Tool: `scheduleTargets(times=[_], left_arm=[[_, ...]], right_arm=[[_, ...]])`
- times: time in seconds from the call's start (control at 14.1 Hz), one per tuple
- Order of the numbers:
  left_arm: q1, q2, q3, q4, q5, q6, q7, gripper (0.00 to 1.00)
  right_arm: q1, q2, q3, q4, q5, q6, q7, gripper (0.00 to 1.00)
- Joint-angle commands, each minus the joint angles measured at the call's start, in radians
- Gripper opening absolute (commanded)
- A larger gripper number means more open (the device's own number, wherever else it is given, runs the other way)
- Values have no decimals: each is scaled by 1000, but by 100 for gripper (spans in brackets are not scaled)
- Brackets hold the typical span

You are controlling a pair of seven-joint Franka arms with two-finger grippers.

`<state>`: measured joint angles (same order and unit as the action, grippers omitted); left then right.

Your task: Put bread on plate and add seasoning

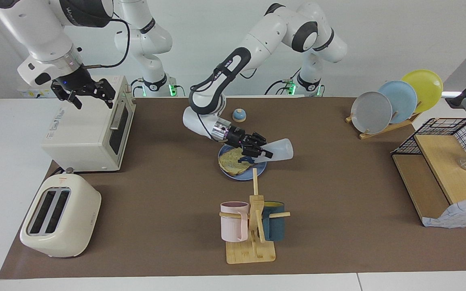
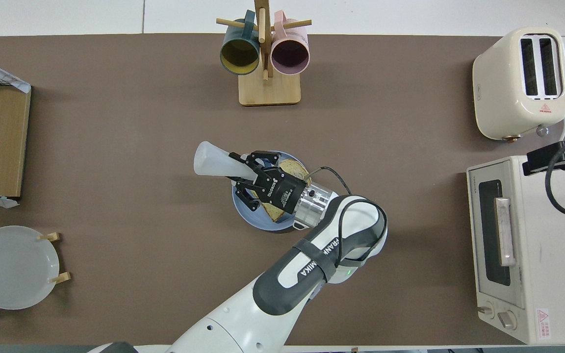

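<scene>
The bread [image 1: 232, 160] lies on the blue plate [image 1: 259, 171] in the middle of the table; both also show in the overhead view, the bread [image 2: 293, 169] on the plate [image 2: 244, 208]. My left gripper [image 1: 259, 150] is shut on the seasoning bottle [image 1: 278, 150] and holds it nearly level over the bread. In the overhead view the gripper [image 2: 249, 173] and its wrist cover much of the bread, and the bottle [image 2: 214, 162] sticks out past the plate's rim. My right gripper [image 1: 91, 95] is open and empty, waiting over the toaster oven [image 1: 83, 129].
A mug rack [image 1: 253, 226] with a pink and a teal mug stands farther from the robots than the plate. A cream toaster [image 1: 60, 216] stands beside the oven. A small bell [image 1: 239, 115], a rack of plates [image 1: 395, 101] and a wire shelf [image 1: 443, 169] are also here.
</scene>
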<state>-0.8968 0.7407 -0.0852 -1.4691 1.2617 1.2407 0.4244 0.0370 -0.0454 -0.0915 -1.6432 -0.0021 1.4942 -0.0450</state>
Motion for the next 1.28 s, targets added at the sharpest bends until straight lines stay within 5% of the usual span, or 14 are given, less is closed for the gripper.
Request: scheduleTargets(times=[0.0,0.57,0.99,1.21], left_arm=[[36,-7,-2,-10,19,23,2,0],[-90,-17,-7,3,-60,-47,-4,0],[80,-312,-8,-33,-281,26,-41,0],[252,-501,-7,-43,-511,150,-65,0]], right_arm=[[-8,-10,6,-10,-2,3,-1,100],[-6,-10,7,-10,-2,3,-1,100],[-6,-10,6,-9,-2,3,-1,100],[-6,-10,6,-9,-2,3,-1,100]])
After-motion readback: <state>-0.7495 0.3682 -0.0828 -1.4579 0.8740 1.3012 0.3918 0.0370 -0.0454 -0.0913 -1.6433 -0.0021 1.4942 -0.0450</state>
